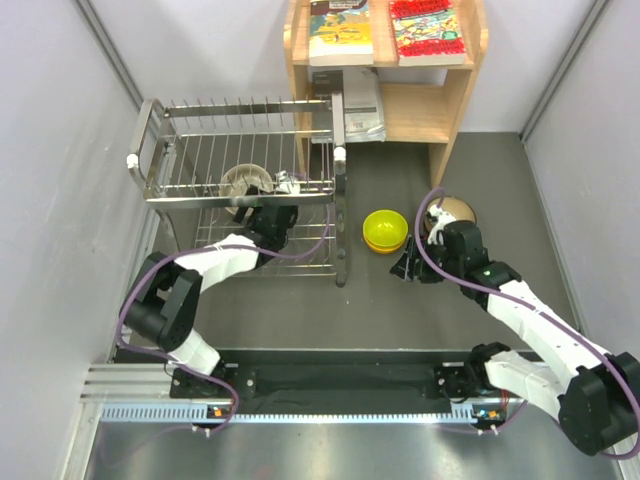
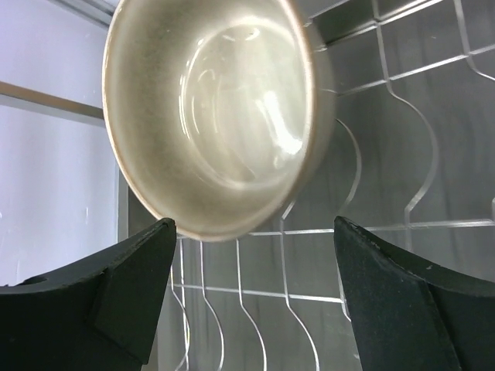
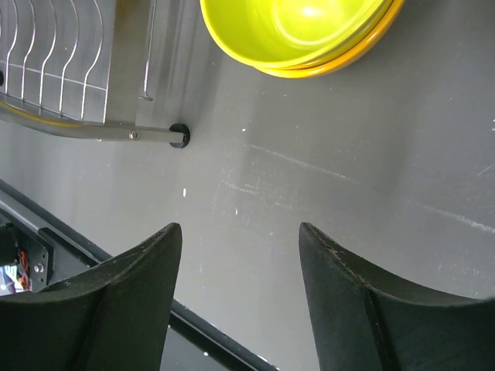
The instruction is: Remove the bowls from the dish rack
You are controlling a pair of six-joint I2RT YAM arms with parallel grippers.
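The steel wire dish rack (image 1: 240, 150) stands at the back left. A cream bowl (image 1: 243, 183) stands on edge in the rack; in the left wrist view it (image 2: 216, 116) fills the upper middle, its inside facing the camera. My left gripper (image 1: 258, 212) is open inside the rack, with its jaws (image 2: 254, 224) wide apart just below the bowl's rim and not touching it. A yellow-green bowl (image 1: 385, 228) sits nested in an orange bowl (image 3: 363, 48) on the table. A pinkish-brown bowl (image 1: 455, 211) stands behind my right wrist. My right gripper (image 1: 410, 270) is open and empty above the table (image 3: 240, 228). No teal-blue bowl shows.
A wooden bookshelf (image 1: 450, 110) with books stands behind the rack's right end. The rack's lower tier and foot (image 3: 179, 136) lie left of the right gripper. Grey walls close in both sides. A black rail (image 1: 340, 380) runs along the near edge.
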